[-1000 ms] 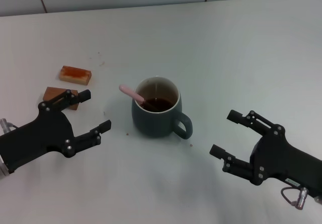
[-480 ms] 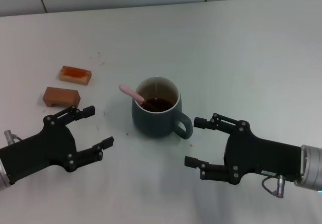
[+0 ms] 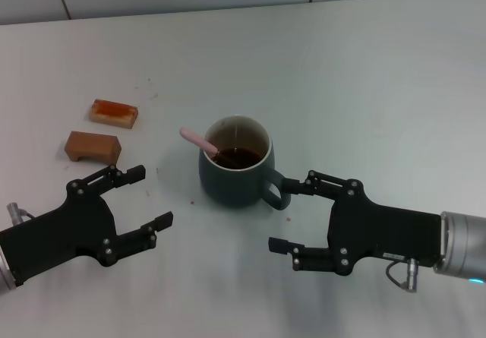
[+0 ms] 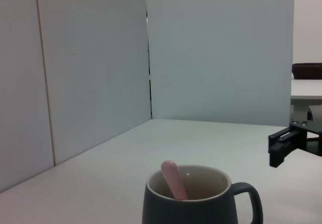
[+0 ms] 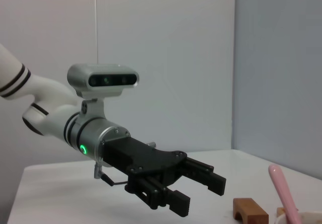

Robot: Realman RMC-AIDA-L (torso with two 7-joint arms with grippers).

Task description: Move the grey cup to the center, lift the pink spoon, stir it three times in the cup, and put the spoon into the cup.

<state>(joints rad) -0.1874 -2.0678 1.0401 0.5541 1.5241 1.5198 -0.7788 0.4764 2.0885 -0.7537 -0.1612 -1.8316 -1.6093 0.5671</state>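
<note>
Your right gripper (image 3: 292, 215) has swung in from the lower right of the head view over the last second and now sits just beside the grey cup (image 3: 235, 167), its upper finger reaching the loop handle; you cannot tell from this view whether it touches. Its fingers are spread wide, holding nothing. Meanwhile your left gripper (image 3: 144, 198) has drifted a little down and away, so that the nearer of the 2 brown blocks (image 3: 93, 146), partly covered a second ago, now shows whole at the left of the frame. Its fingers are spread too, and empty.

Nothing of the task's own has shifted: the cup stands in the same spot near the middle of the head view, handle pointing to the lower right, with dark liquid inside. The pink spoon (image 3: 199, 141) leans in it as before, bowl down in the liquid, pale handle sticking out over the upper-left rim; the left wrist view shows the same spoon (image 4: 174, 179) resting against the inner wall of the cup (image 4: 201, 204).

By the look of it, the spoon is already in the cup, but the task is still under way; the right gripper's approach to the handle may mean a nudge of the cup, so watch that it does not tip the spoon out.
</note>
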